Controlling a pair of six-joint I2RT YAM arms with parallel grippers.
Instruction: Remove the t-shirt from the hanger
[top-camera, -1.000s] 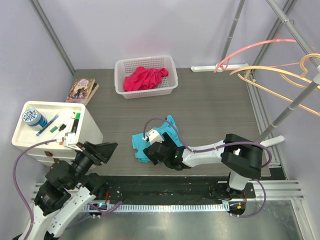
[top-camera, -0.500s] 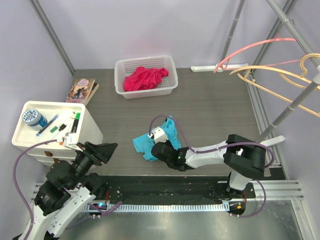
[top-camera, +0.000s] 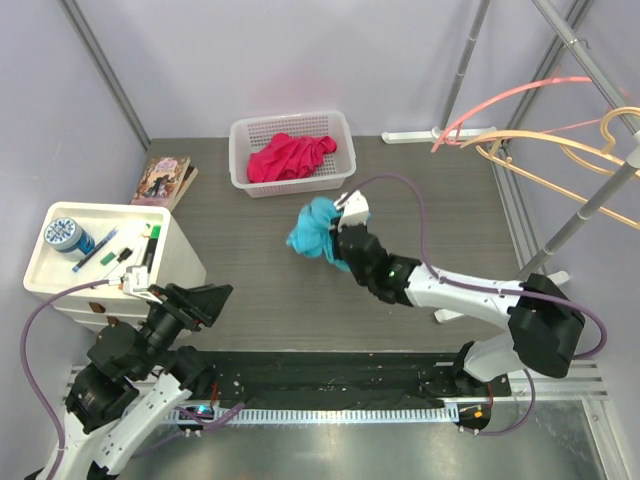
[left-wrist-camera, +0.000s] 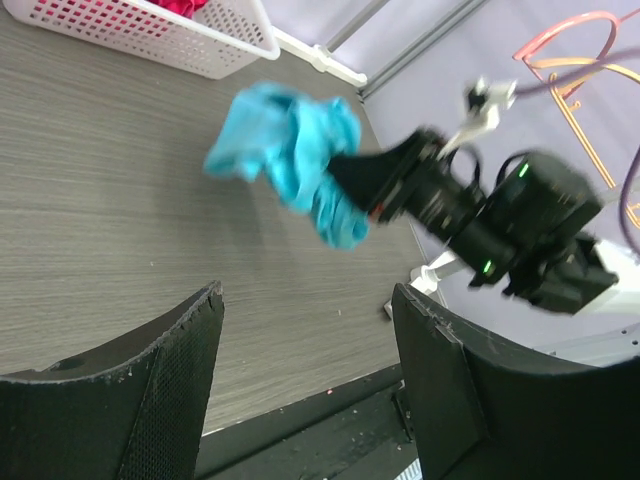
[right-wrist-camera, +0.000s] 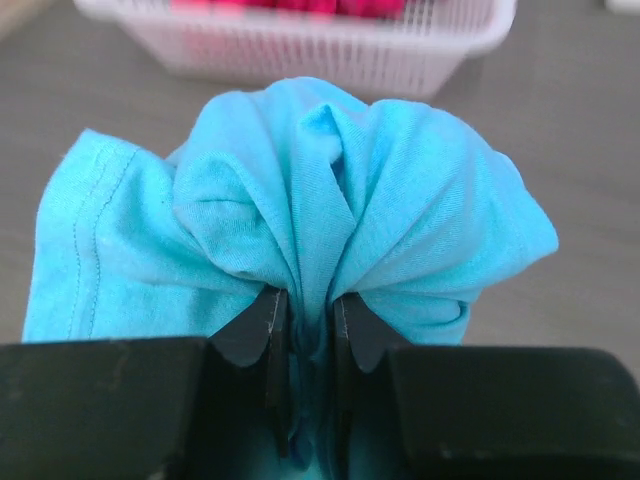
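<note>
Two arms stand at the near edge of the table (top-camera: 450, 215). All places below are given from the one white basket (top-camera: 293, 185) at the far side.

Nearest, well to the near-left of the basket, the left gripper (top-camera: 205, 297) holds nothing, its two fingers (left-wrist-camera: 180, 370) spread wide. Just beyond it, still near-left of the basket, one white cabinet (top-camera: 60, 275) carries one round tin (top-camera: 66, 236) and a few pens, too small to count.

Just on the near side of the basket, off its right-hand corner, the right gripper (right-wrist-camera: 305, 310) pinches the one turquoise t-shirt (right-wrist-camera: 330, 200). The cloth is gathered into a tight bunch between the two pads, with folds fanning out beyond them. In the left wrist view the shirt (left-wrist-camera: 290, 160) droops from the jaws above the wood-grain surface. It hangs on no hanger.

Inside the basket lies one pink-red garment (top-camera: 290, 155). Just left of the basket sit what look like two stacked books (top-camera: 165, 180).

Far right of the basket, on the rail, hang one pink hanger (top-camera: 500, 100) and at least two tan hangers (top-camera: 540, 145), all bare.
</note>
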